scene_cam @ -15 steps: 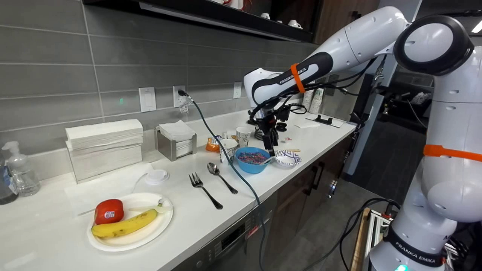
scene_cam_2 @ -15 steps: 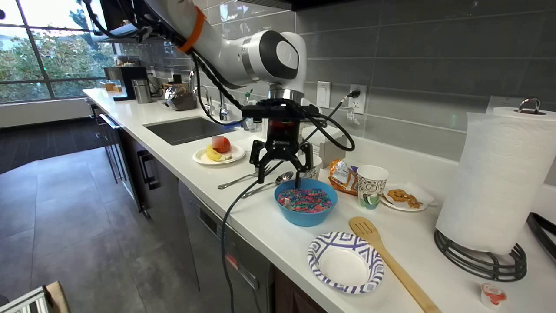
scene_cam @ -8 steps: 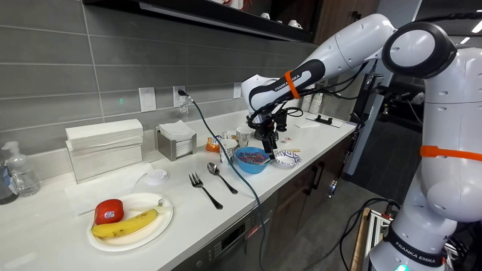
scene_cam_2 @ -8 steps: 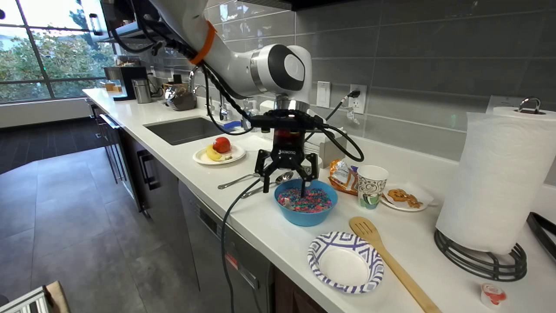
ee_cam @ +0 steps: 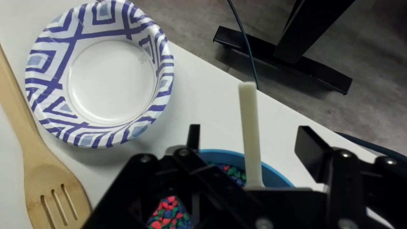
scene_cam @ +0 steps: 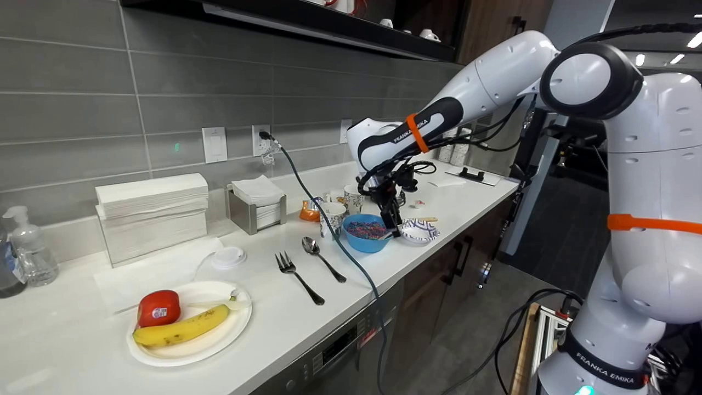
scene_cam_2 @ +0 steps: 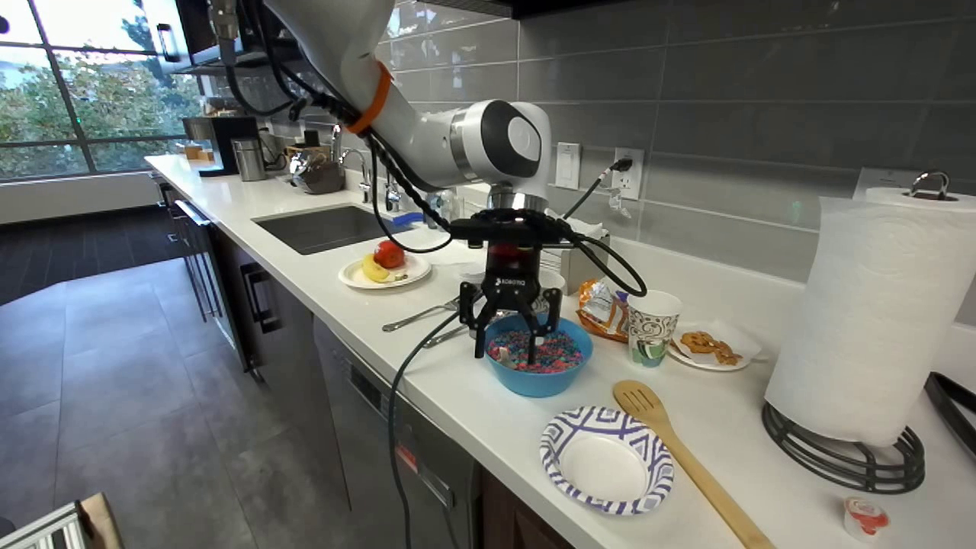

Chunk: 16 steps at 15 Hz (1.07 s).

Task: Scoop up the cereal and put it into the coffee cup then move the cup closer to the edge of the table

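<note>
Left to right in an exterior view, we find on the table [scene_cam_2: 457, 390] a fruit plate [scene_cam_2: 416, 268], a draped cable [scene_cam_2: 391, 423], then the fingers [scene_cam_2: 479, 345] spread apart at the blue bowl [scene_cam_2: 540, 385], cereal [scene_cam_2: 557, 352] inside it; in the wrist view a pale handle [ee_cam: 250, 127] shows between the fingers. Next: paper bowl [scene_cam_2: 602, 463], paper cup [scene_cam_2: 653, 329], wooden spatula [scene_cam_2: 702, 476].

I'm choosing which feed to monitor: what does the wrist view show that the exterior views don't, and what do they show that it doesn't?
Only the wrist view: the small flower mark inside the patterned paper bowl, and a black foot on the floor.
Only the exterior views: the banana, red fruit, fork and a patterned paper cup.
Shared: that paper bowl, the blue bowl, its coloured bits and the open tool.
</note>
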Motion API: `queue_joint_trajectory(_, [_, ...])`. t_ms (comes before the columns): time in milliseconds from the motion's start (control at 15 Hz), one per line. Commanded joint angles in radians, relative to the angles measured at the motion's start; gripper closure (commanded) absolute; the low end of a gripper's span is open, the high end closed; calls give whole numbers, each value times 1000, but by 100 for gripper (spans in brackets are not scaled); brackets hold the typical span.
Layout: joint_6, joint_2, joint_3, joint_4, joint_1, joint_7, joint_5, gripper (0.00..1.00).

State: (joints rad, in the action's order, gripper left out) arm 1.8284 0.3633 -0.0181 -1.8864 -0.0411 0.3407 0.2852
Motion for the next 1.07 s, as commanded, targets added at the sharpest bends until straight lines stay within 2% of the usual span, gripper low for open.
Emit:
queue_joint_trajectory(0, [-43, 34, 1, 42, 2, 14, 29, 54])
queue_joint_trajectory(67, [-44, 35, 2, 44, 2, 14, 31, 64])
queue_joint_trajectory(400, [-63, 31, 4, 58, 10, 10, 51, 100])
queue_joint_trajectory(600, [-75, 28, 9, 65, 11, 13, 47, 97])
queue_joint_trajectory(1000, [-110, -8, 16, 61, 13, -1, 34, 97])
